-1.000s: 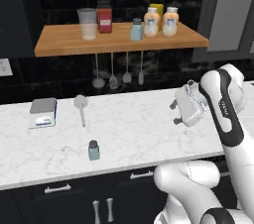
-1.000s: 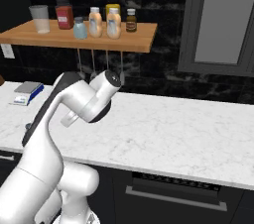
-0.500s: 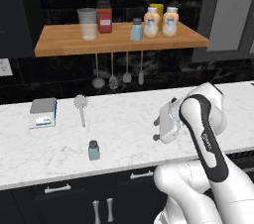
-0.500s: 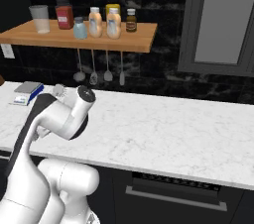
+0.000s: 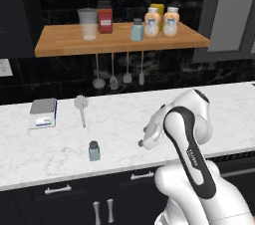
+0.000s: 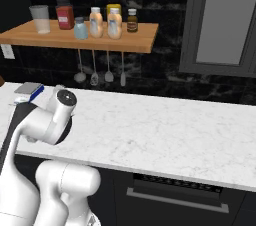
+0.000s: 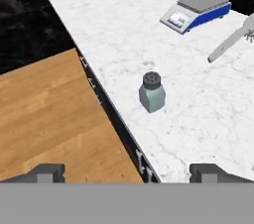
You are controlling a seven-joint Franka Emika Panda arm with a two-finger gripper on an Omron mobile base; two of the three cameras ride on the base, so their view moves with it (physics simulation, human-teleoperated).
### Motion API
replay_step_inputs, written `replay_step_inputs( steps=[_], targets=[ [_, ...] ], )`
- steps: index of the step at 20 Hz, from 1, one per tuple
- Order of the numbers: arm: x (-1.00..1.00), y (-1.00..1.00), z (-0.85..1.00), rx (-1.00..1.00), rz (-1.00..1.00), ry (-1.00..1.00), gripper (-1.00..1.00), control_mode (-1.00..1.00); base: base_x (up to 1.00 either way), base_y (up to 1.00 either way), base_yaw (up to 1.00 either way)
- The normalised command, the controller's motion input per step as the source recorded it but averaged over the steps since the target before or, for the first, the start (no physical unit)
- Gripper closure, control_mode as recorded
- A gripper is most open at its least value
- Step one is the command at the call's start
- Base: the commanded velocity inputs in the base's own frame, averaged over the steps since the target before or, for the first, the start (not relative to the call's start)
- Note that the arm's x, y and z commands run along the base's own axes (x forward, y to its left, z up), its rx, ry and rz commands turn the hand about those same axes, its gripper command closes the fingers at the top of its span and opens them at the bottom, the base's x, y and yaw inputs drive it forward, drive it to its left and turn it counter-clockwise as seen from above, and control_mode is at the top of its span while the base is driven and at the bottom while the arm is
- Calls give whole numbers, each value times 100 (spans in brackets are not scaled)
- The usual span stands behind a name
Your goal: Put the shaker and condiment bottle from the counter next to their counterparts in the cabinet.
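The shaker (image 5: 93, 151), teal glass with a dark cap, stands upright on the counter (image 5: 119, 114) near its front edge. In the hand view the shaker (image 7: 152, 91) sits ahead of me, apart from my fingertips (image 7: 47, 171). My gripper (image 5: 142, 142) hangs open and empty, low over the counter front to the shaker's right; in the hand view the gripper (image 7: 129, 172) has its jaws wide apart. On the cabinet shelf (image 5: 64, 45) two orange-tan bottles (image 5: 152, 22) (image 5: 171, 22) stand side by side, right of a pale blue shaker (image 5: 137, 30).
A blue-and-grey scale (image 5: 43, 112) and a brush (image 5: 81, 107) lie on the counter's left. The shelf also holds a glass (image 5: 88, 24), a red jar (image 5: 105, 16) and a dark brown bottle (image 6: 132, 20). Utensils (image 5: 113, 74) hang under it. Drawer fronts (image 5: 60, 189) run below the counter.
My arm has swung down and to the left, from above the counter's right side to low by its front edge. The gripper stays open; the shaker has not moved.
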Motion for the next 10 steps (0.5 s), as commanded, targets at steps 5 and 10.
replay_step_inputs(
  steps=[5,10],
  targets=[
    [-16,76,-37,0,-16,0,-100,-100,0,0,0],
    [-13,26,-15,7,-3,0,-100,-100,0,0,0]
  ],
)
